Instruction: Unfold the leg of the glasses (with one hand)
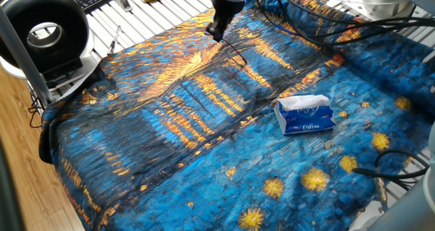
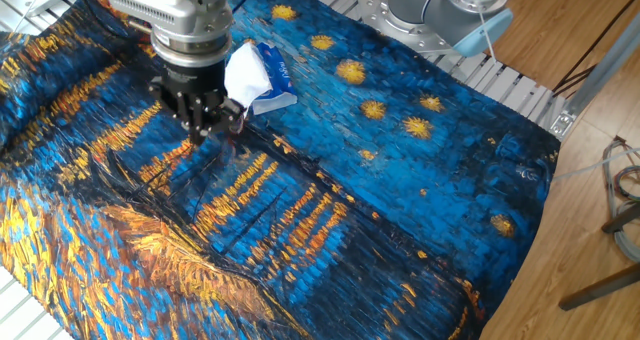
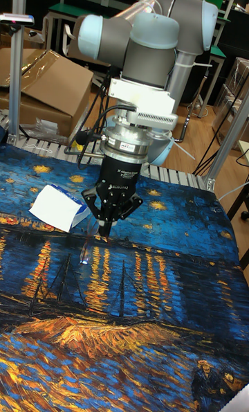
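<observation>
Nearest us in one fixed view we see the painted blue and gold cloth covering the table. On it, toward 3 o'clock, lies the tissue pack, well apart from the arm. Farther back, toward 12 o'clock, the glasses hang above the cloth, one thin leg reaching up and away to the gripper. Its fingers look pressed together on the end of that leg, though the wire is too fine for us to be certain. In the other fixed view the gripper hangs just beside the tissue pack. In the tall fixed view the gripper points straight down, fingertips close together, with the glasses at its 8 o'clock, faint against the cloth.
</observation>
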